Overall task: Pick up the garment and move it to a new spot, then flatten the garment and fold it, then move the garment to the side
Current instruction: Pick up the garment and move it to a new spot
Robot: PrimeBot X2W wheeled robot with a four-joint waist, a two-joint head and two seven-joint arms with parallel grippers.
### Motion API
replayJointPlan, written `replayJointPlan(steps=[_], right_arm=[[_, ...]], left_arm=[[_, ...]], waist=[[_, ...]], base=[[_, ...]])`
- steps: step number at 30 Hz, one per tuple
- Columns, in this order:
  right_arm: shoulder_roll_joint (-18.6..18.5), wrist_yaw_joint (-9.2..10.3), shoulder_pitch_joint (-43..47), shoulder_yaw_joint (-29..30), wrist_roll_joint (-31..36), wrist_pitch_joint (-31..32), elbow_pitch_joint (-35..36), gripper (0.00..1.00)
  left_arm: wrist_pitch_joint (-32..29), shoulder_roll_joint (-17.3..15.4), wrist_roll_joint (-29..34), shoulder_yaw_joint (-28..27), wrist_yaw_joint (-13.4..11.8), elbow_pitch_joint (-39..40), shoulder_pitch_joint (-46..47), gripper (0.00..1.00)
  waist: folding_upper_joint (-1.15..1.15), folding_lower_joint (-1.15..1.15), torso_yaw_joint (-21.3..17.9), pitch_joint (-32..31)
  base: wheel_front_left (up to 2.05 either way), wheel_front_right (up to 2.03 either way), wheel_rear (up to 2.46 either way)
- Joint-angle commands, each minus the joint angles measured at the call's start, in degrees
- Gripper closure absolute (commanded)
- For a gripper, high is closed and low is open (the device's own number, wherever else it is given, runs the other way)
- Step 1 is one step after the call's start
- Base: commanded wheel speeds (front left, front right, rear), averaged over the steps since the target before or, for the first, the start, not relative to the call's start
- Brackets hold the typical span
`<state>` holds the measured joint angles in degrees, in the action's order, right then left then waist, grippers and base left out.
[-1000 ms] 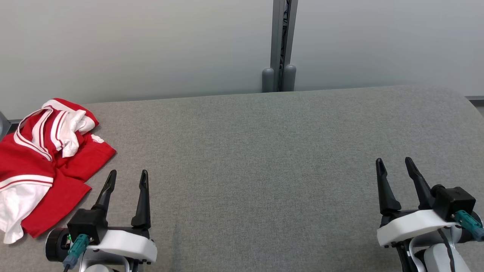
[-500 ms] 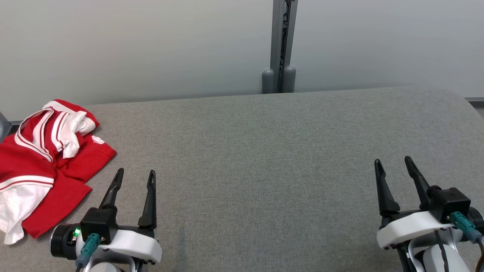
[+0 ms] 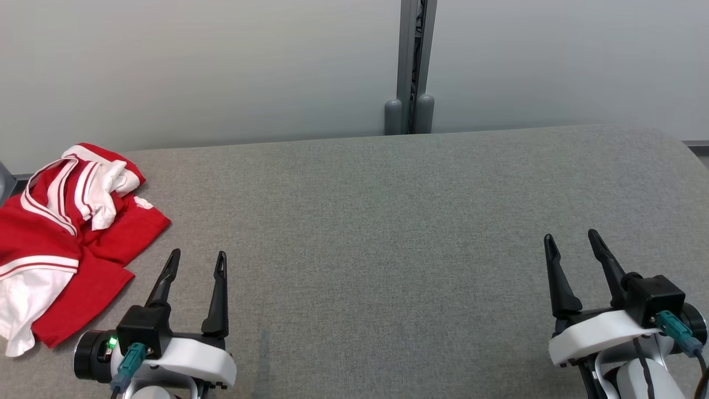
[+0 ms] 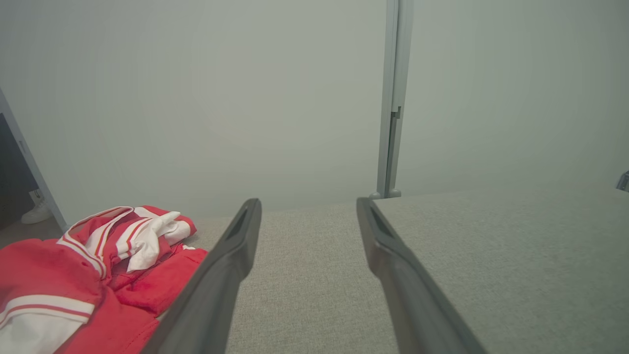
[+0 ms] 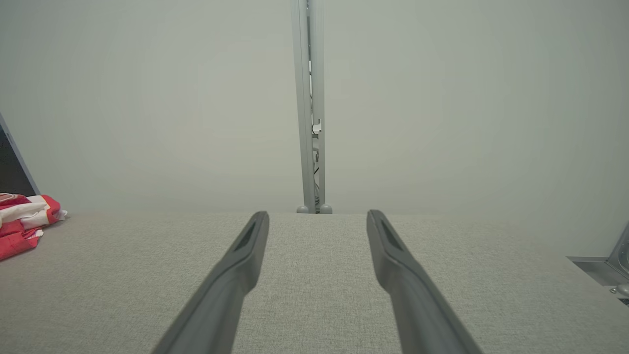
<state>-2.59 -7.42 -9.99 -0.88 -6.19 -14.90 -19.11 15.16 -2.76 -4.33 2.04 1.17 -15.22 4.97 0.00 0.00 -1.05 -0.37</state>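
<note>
The garment (image 3: 61,238) is a red shirt with white stripes, crumpled in a heap at the far left of the grey table (image 3: 376,221). In the left wrist view the garment (image 4: 83,275) lies left of the fingers; in the right wrist view the garment (image 5: 22,221) shows at the left edge. My left gripper (image 3: 198,256) hovers open just right of the heap, apart from it, with nothing between its fingers. My right gripper (image 3: 570,236) stands open and empty at the lower right, far from the cloth.
A pale wall panel with a grey vertical post (image 3: 411,66) runs behind the table's far edge. The table's right corner (image 3: 678,145) is rounded. A shoe on the floor (image 4: 37,212) shows beyond the table's left side.
My left gripper has drawn back slightly toward me and to the right, staying open. My right gripper has shifted a little left. The garment has not moved.
</note>
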Motion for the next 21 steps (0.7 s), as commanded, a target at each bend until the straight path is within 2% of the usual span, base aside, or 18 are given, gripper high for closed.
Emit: replayJointPlan(steps=[1, 9, 21], right_arm=[[-0.54, -0.13, 0.4, -0.12, -0.22, -0.34, 0.26, 0.0], [-0.54, -0.13, 0.78, -0.56, -0.91, -0.34, 0.64, 0.0], [-0.53, -0.13, 1.16, -1.89, -2.53, -0.33, 1.11, 0.0]], left_arm=[[0.1, -0.25, -0.36, -0.17, -0.23, -0.09, 0.82, 0.0], [0.09, -0.25, -0.81, -0.17, -0.3, -1.22, 0.95, 0.0], [0.09, -0.65, -1.72, -1.36, -0.93, -2.71, 1.41, 0.0]], waist=[[0.0, 0.0, 0.03, 0.02], [0.0, 0.0, 0.53, -0.04], [0.0, 0.0, 5.61, -0.05]], base=[[0.0, 0.0, 0.0], [0.0, 0.0, 0.0], [0.0, 0.0, 0.0]])
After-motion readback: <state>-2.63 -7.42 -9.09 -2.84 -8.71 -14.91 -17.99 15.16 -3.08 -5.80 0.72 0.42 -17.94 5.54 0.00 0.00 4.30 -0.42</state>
